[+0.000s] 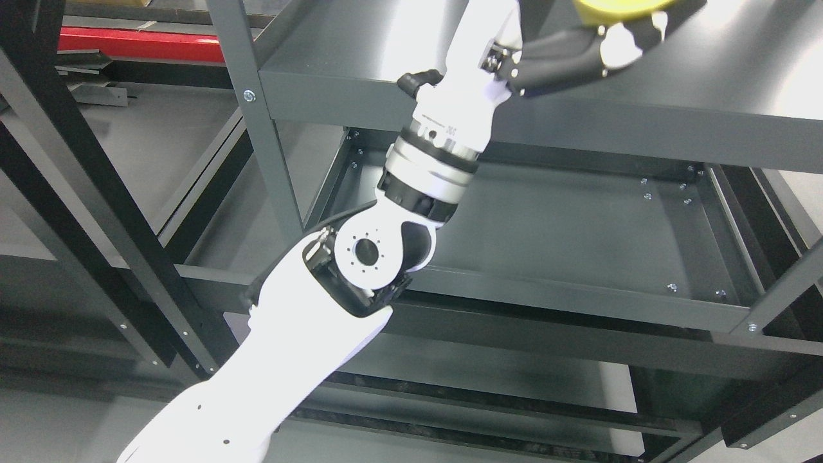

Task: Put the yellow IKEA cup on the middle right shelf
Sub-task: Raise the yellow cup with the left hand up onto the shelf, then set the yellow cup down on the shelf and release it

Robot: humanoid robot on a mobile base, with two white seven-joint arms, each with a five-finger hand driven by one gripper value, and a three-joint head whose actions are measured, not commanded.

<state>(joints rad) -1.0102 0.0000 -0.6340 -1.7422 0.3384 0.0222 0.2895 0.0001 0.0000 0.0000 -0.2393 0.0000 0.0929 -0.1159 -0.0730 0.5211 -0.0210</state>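
Left robot hand (582, 54) grips yellow cup (620, 8) above shelf (707, 90).

Upper shelf (707, 77) lies bare and wide to the right of the hand (578, 58). Lower shelf (566, 238) sits open too, though the arm (431, 161) crosses its left front, and the post (257, 109) blocks the left corner.

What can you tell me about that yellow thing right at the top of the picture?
Only the lower part of the yellow cup shows; the rest is cut off by the picture's top edge. It looks like smooth, bright yellow plastic. The left hand grips it from below and the side, dark and white fingers wrapped against it. It sits above the dark grey shelf; whether it touches the shelf cannot be told.
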